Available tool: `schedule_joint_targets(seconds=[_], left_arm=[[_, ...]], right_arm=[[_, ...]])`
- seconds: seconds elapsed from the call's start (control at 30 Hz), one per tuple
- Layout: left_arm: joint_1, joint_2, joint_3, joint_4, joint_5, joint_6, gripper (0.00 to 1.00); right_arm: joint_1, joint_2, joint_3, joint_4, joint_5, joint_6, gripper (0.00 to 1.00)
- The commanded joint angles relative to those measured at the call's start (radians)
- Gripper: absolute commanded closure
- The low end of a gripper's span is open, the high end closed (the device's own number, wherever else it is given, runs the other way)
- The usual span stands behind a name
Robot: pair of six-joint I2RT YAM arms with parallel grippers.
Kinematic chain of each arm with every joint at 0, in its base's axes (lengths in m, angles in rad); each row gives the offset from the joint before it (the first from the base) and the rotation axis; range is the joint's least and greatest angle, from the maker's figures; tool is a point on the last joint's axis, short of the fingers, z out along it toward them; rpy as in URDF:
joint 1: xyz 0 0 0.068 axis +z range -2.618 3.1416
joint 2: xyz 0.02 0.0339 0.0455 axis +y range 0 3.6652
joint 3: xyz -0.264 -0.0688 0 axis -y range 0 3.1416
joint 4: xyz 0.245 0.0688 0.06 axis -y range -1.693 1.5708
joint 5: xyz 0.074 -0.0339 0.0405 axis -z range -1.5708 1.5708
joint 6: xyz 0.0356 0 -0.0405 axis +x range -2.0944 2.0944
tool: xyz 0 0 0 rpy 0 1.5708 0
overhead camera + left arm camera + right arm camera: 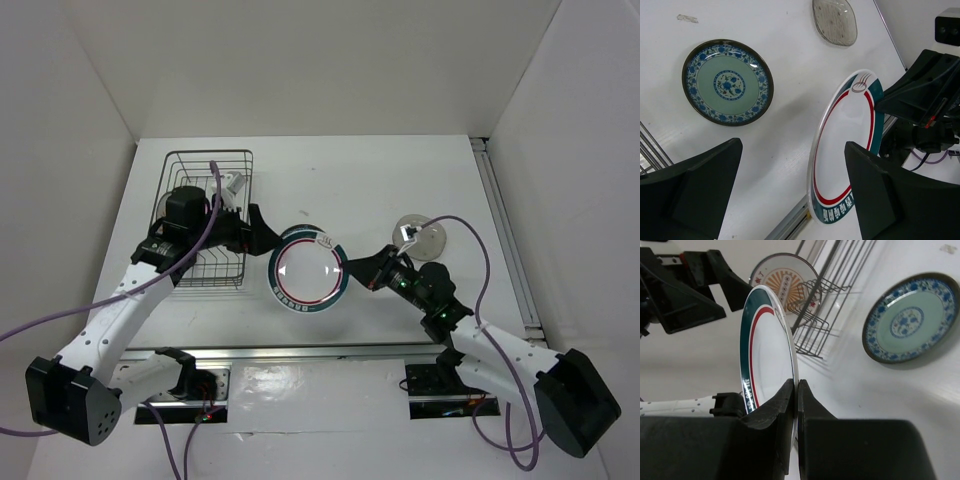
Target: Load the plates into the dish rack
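Note:
A white plate [307, 275] with red and teal rings hangs face up above the table, and my right gripper [796, 387] is shut on its rim. My left gripper [790, 195] is open on either side of the far edge of that plate [847, 150], touching nothing; the rim stands nearer its right finger [885, 200]. The pale green and blue patterned plate [727, 82] lies flat on the table. The orange sunburst plate [785, 282] stands upright in the dark wire dish rack [825, 305], which sits at the left [205, 215].
A small grey translucent dish [420, 235] lies on the table to the right, behind my right arm. White walls close in the table on three sides. A metal rail [330, 350] runs along the near edge.

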Motion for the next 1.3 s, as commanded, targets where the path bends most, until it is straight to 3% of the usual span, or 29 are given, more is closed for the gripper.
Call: schedule_joint_targets(seconds=[0.0,0.17,0.27,0.33,0.37,0.47,0.53,0.57,0.6,0.67,0.7,0.8,0.87,1.03,1.27], left_arm=[[-0.004,-0.002,0.007,0.022,0.029,0.013,0.04],[-0.004,-0.002,0.007,0.022,0.086,0.022,0.15],[-0.004,0.007,0.007,0.022,0.098,0.022,0.38],[-0.004,0.007,0.007,0.022,0.107,0.022,0.57],[-0.004,0.007,0.007,0.031,0.107,0.022,0.74],[-0.004,0.007,0.016,0.031,0.152,0.022,0.98],[-0.004,-0.002,0.016,0.042,0.161,0.022,1.0],[-0.004,-0.002,0.016,0.042,0.161,0.032,1.0],[-0.004,-0.022,0.016,0.042,0.161,0.032,1.0],[-0.004,-0.051,0.026,0.042,0.12,0.042,1.0],[-0.004,-0.07,0.037,0.014,0.045,0.055,1.0],[-0.004,-0.152,0.092,-0.047,-0.102,0.079,1.0],[-0.004,-0.189,0.134,-0.122,-0.262,0.094,0.92],[-0.004,-0.24,0.247,-0.214,-0.583,0.122,0.91],[-0.013,-0.185,0.267,-0.236,-0.958,0.206,1.0]], right_arm=[[0.023,0.028,0.087,0.181,0.001,-0.03,1.0],[0.045,0.102,0.144,0.19,0.022,-0.067,1.0],[0.056,0.135,0.162,0.221,0.032,-0.067,1.0],[0.077,0.16,0.173,0.233,0.042,-0.078,1.0],[0.077,0.16,0.173,0.233,0.042,-0.078,1.0],[0.105,0.185,0.191,0.233,0.07,-0.099,1.0],[0.126,0.194,0.191,0.233,0.096,-0.11,1.0],[0.126,0.194,0.191,0.233,0.096,-0.11,0.94],[0.135,0.194,0.191,0.233,0.108,-0.121,0.74],[0.144,0.194,0.191,0.221,0.136,-0.121,0.16],[0.145,0.194,0.191,0.207,0.148,-0.121,0.0],[0.154,0.183,0.191,0.138,0.171,-0.145,0.0],[0.154,0.159,0.191,0.101,0.191,-0.158,0.0],[0.154,0.149,0.152,0.077,0.2,-0.178,0.0],[0.154,0.114,0.142,-0.031,0.209,-0.227,0.0]])
